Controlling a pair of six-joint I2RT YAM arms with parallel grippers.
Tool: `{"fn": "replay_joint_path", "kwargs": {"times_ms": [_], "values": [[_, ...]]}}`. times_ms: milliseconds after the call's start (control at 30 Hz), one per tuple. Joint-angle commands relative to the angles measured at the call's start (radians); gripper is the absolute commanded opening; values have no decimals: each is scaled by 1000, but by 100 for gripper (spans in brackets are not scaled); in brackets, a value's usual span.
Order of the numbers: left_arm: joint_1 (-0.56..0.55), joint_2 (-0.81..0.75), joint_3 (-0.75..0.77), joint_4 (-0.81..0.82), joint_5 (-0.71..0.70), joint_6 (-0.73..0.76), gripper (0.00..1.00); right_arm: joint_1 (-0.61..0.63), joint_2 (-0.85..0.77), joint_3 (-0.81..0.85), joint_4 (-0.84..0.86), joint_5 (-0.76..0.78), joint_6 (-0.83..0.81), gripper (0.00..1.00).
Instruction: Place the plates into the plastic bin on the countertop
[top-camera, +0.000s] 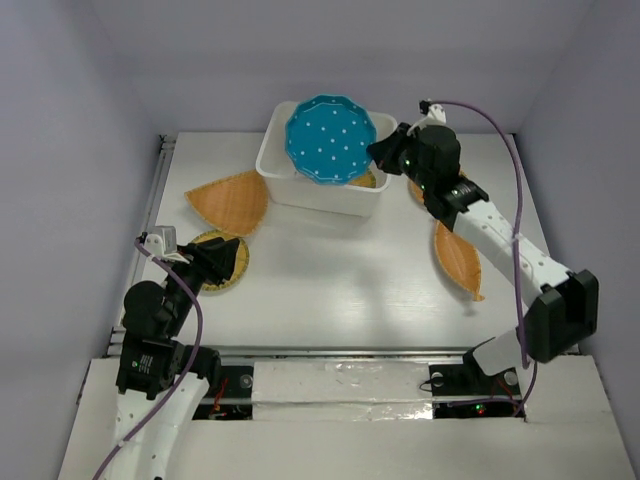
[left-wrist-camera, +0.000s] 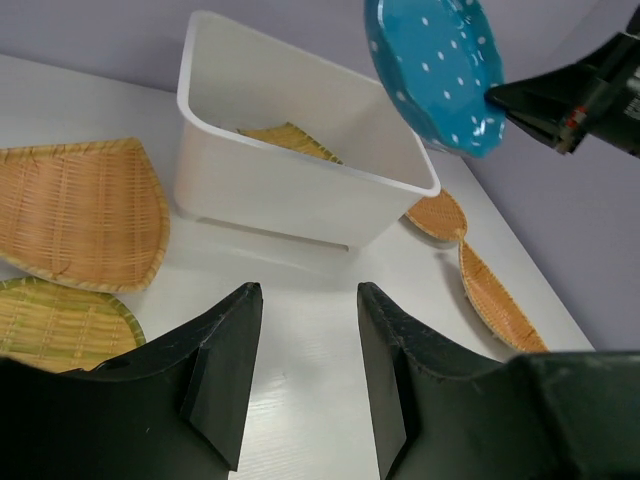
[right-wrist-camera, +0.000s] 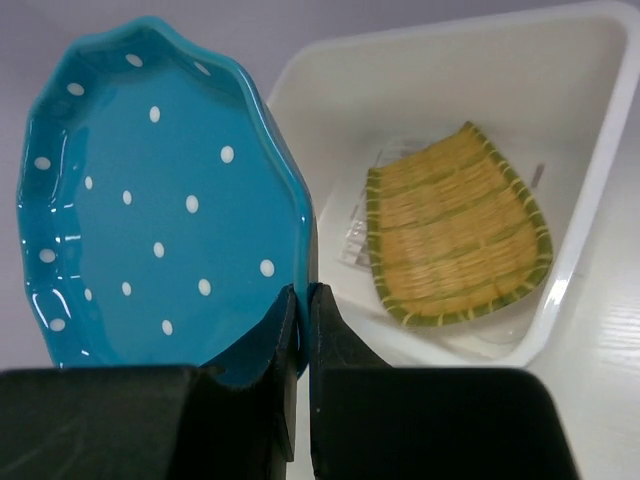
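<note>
The right fingers (right-wrist-camera: 265, 400), clenched on the rim of the teal plate (top-camera: 330, 138), hold it tilted above the plastic bin (top-camera: 300, 190) at the far edge of the bench (top-camera: 340, 280); the left fingers (left-wrist-camera: 225, 370) gape empty near its left edge.

Teal plate (right-wrist-camera: 150, 200): glazed, glossy, smooth, throws bright highlights. Bin (left-wrist-camera: 290, 190) is smooth white plastic, near matt; the wicker plate (right-wrist-camera: 455, 230) inside it and the fan-shaped wicker plate (left-wrist-camera: 80, 210) on the desk (top-camera: 340, 270) are coarse woven fibre, rough and matt. Desk is white with a faint grain and slight sheen; left pincer (left-wrist-camera: 305, 330) looks like matt black plastic.
</note>
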Motion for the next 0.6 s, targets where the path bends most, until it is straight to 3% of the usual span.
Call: {"fn": "replay_joint_path", "kwargs": {"times_ms": [0,233,567], "values": [[-6,-12,-2,26,2,0,40,-12,91,188,84,37,-22,0],[-6,-6,-4,28,6,0,40,-31,306,391,-2,157,-83,0],[-6,-9,-4,28,6,0,40,-50,465,432,-27,169,-56,0]]}}
